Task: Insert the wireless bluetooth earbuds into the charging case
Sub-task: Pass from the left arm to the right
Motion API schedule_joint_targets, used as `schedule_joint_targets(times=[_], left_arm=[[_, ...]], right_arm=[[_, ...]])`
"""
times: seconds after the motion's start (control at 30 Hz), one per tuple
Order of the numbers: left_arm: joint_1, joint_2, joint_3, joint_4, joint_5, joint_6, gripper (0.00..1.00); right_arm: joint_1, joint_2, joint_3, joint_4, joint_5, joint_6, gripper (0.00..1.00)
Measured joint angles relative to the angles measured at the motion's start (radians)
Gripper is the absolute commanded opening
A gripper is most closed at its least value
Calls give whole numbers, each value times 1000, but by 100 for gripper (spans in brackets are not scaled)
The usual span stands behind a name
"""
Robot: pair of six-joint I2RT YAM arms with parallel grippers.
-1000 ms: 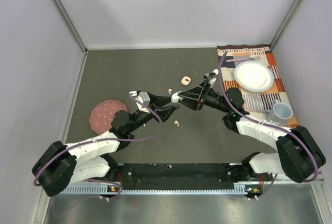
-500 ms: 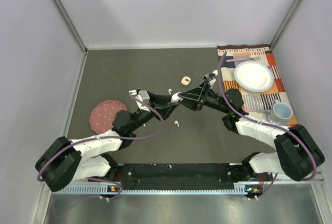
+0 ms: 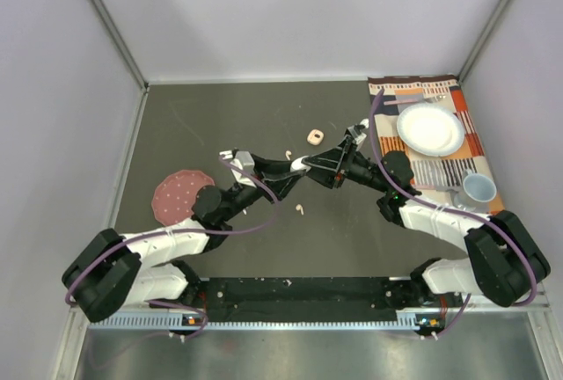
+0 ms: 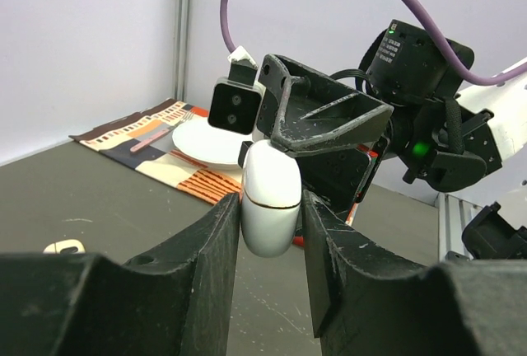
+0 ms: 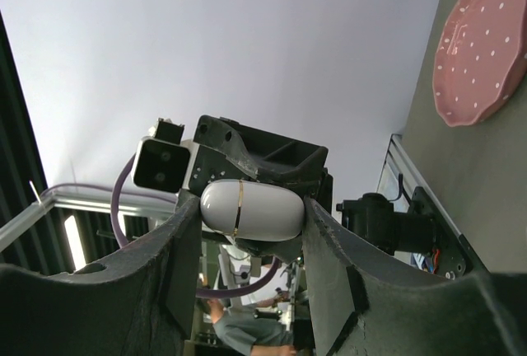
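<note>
Dark grey table [image 3: 220, 116], pale walls around. Mid-table: left gripper [image 4: 271, 208] clamped on white charging case [image 4: 269, 176], fingers pressed to both sides. Right gripper [image 5: 247, 212] gripping same case from opposite end, lid seam closed. Just beyond left gripper, on table: earbud [image 3: 288, 152]; second earbud [image 3: 302, 209] nearer arm bases. Small peach case [image 3: 313, 137] close behind grippers. Pink dotted plate [image 3: 180, 193] left; striped placemat [image 3: 440, 169] with white plate [image 3: 429, 127] and cup [image 3: 479, 188] right.
</note>
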Motion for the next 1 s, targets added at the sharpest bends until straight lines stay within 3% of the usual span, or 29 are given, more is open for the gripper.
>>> schedule_joint_targets(times=[1.0], left_arm=[[0,3,37,-131,30,47,42]], right_arm=[[0,21,0,18,1,20,27]])
